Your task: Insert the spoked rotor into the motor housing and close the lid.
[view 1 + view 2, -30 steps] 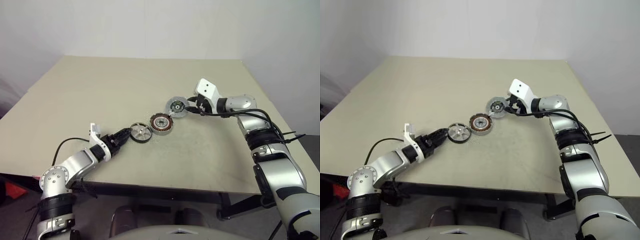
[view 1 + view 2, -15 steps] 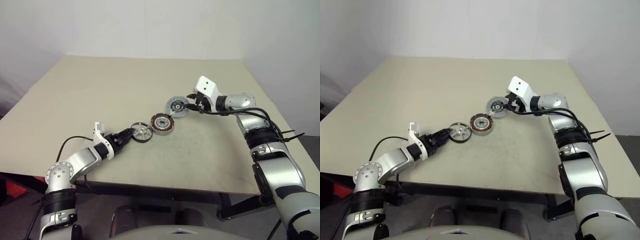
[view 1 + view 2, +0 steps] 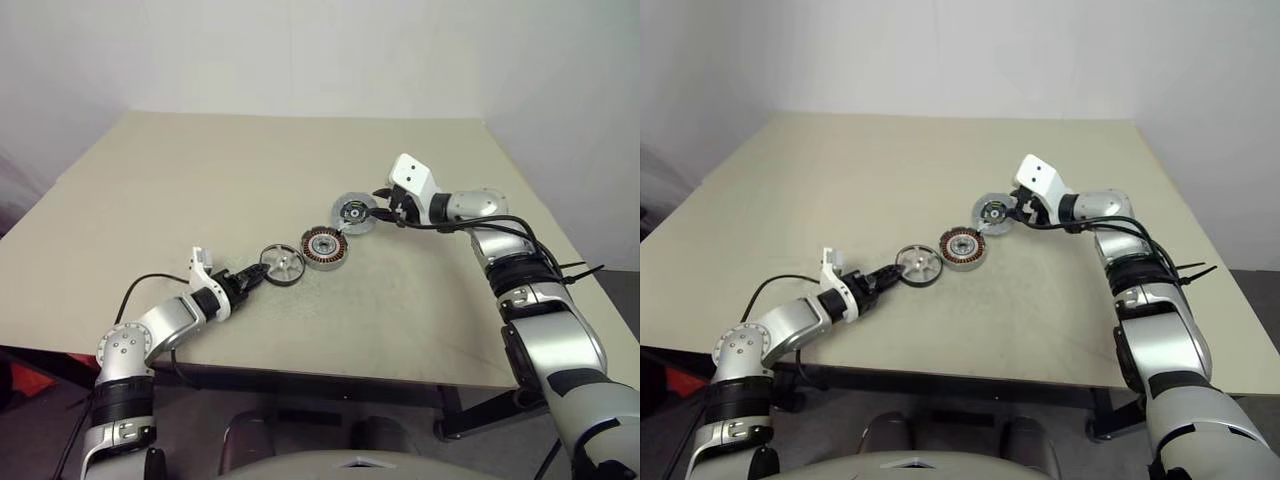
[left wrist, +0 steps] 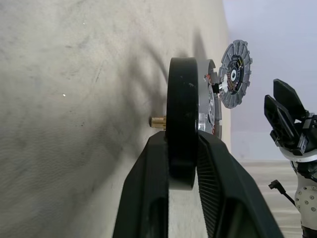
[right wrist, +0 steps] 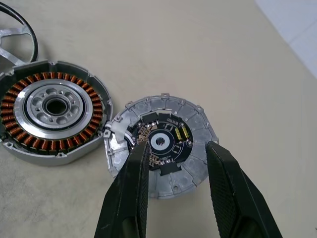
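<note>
The lid point(image 3: 282, 264), spoked rotor point(image 3: 324, 247) and motor housing point(image 5: 171, 119) lie in one slanting row on the counter point(image 3: 200, 180), the left gripper point(image 3: 256, 277) pinching the rotor's rim, seemingly to lift it, the right gripper point(image 5: 177, 146) spread over the lid, probably to steady it.

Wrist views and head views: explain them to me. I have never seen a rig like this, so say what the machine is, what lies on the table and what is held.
This is a humanoid robot with two arms, each ending in a gripper with two black fingers. The two wide pictures come from cameras in its head, looking down over a beige table. The two close pictures come from a camera on each wrist, looking along that gripper's fingers.

Three motor parts lie in a row: a silvery spoked rotor, a copper-wound motor housing and a grey lid. The left gripper pinches the rotor by its rim. The right gripper is open, poised over the lid and holding nothing.
</note>
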### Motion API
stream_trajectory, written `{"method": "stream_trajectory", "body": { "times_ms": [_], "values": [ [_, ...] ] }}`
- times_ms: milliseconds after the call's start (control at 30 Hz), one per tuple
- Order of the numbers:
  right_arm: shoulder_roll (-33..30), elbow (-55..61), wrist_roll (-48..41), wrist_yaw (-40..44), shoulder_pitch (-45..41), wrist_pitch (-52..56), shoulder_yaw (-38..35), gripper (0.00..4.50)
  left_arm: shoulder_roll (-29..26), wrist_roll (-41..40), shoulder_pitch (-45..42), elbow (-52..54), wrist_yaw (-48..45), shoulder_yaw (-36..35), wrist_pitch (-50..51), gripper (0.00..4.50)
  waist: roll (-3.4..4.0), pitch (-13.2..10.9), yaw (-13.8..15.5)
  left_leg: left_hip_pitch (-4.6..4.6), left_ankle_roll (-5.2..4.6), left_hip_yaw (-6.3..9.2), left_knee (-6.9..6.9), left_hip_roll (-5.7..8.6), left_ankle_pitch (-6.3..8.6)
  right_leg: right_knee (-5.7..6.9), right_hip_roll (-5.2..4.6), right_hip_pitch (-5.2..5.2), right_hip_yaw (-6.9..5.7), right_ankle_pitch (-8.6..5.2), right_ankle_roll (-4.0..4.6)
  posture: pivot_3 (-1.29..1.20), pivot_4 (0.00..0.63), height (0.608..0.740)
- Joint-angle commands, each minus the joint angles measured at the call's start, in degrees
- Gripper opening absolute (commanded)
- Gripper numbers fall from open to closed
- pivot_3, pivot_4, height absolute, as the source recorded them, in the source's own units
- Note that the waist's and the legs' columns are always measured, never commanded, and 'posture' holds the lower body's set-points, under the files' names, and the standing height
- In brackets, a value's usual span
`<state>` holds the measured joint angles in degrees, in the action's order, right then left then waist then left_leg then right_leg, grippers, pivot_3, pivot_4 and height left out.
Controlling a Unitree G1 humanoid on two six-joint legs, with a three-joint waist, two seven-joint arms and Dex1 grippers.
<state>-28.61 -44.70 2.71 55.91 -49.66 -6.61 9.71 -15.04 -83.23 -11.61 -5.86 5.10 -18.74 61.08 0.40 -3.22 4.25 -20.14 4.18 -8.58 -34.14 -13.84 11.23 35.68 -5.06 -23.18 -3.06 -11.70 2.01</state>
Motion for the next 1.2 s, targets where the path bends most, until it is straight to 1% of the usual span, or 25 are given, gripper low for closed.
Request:
{"method": "stream_trajectory", "body": {
  "times_ms": [33, 200, 433, 500, 633, 800, 1033, 1200],
  "values": [
    [-0.19, 0.44, -0.65, -0.18, -2.0, -1.35, -1.36, 1.99, 0.16, -0.17, -0.79, 1.9, -1.92, -0.39, 0.03, 0.79, 0.0, 0.0, 0.01, 0.0, 0.0, 0.0, 0.0, 0.0, 0.0, 0.0, 0.0, 0.0, 0.0, 0.0, 0.0, 0.0, 0.0, 0.74],
    [-0.34, 0.24, -0.66, 0.05, -1.86, -1.67, -1.36, 1.99, -0.53, -1.29, 0.55, 3.78, -2.93, -1.18, 0.54, 0.79, 0.0, 0.0, 0.0, -0.01, 0.0, 0.0, 0.0, 0.0, 0.0, 0.0, 0.0, 0.0, 0.0, 0.0, 0.0, 0.0, 0.0, 0.74],
    [-2.09, -0.3, 0.59, -0.21, -1.24, -0.74, -0.93, 1.99, -3.04, -8.3, 5.23, 8.11, -2.7, -4.58, 1.04, 0.79, 0.0, -0.01, -0.21, -0.01, -0.02, 0.0, 0.01, -0.02, 0.01, 0.0, 0.02, -0.02, 0.0, 0.0, 0.0, 0.0, 0.0, 0.74],
    [-3.18, -0.56, 1.59, 0.1, -0.96, 0.06, -0.3, 1.99, -2.7, -10.21, 4.76, 8.08, -2.36, -4.94, 0.17, 0.79, -0.01, -0.01, -0.04, -0.01, -0.02, 0.0, -0.01, -0.01, 0.01, 0.0, 0.01, -0.02, 0.0, 0.0, 0.0, 0.0, 0.0, 0.74],
    [-5.6, 2.61, 1.2, 5.68, 1.76, -0.18, 0.51, 1.99, -0.59, -12.65, 0.63, 6.4, -1.64, -4.09, -2.0, 0.79, -0.05, -0.03, 0.64, 0.02, -0.01, 0.0, -0.05, 0.04, 0.01, 0.0, -0.01, 0.09, 0.0, 0.0, 0.0, 0.0, 0.0, 0.74],
    [-6.3, 9.7, -0.7, 11.26, 5.83, 2.17, 0.53, 1.99, 2.56, -11.95, -6.17, 1.28, -1.18, -1.9, -3.25, 0.79, -0.06, -0.04, 1.0, 0.04, -0.01, 0.0, -0.04, 0.01, 0.01, 0.01, 0.01, 0.12, 0.02, 0.0, -0.01, 0.0, 0.0, 0.74],
    [-5.6, 14.87, -1.03, 10.64, 8.2, 4.91, 0.07, 1.99, 4.64, -6.29, -13.31, -10.52, -4.42, 0.6, -1.77, 0.79, -0.07, -0.04, 1.07, 0.04, -0.01, 0.0, -0.03, 0.0, 0.0, 0.01, 0.02, 0.09, 0.04, 0.0, -0.01, 0.0, 0.0, 0.74],
    [-6.12, 16.41, -1.27, 10.13, 8.92, 5.94, -0.19, 1.99, 5.6, -2.57, -15.67, -15.11, -6.34, 0.41, -1.06, 0.79, -0.09, -0.05, 1.23, 0.02, 0.01, 0.0, -0.04, 0.03, -0.01, -0.02, -0.02, 0.1, 0.02, 0.01, -0.01, 0.0, 0.0, 0.74]
  ]
}}
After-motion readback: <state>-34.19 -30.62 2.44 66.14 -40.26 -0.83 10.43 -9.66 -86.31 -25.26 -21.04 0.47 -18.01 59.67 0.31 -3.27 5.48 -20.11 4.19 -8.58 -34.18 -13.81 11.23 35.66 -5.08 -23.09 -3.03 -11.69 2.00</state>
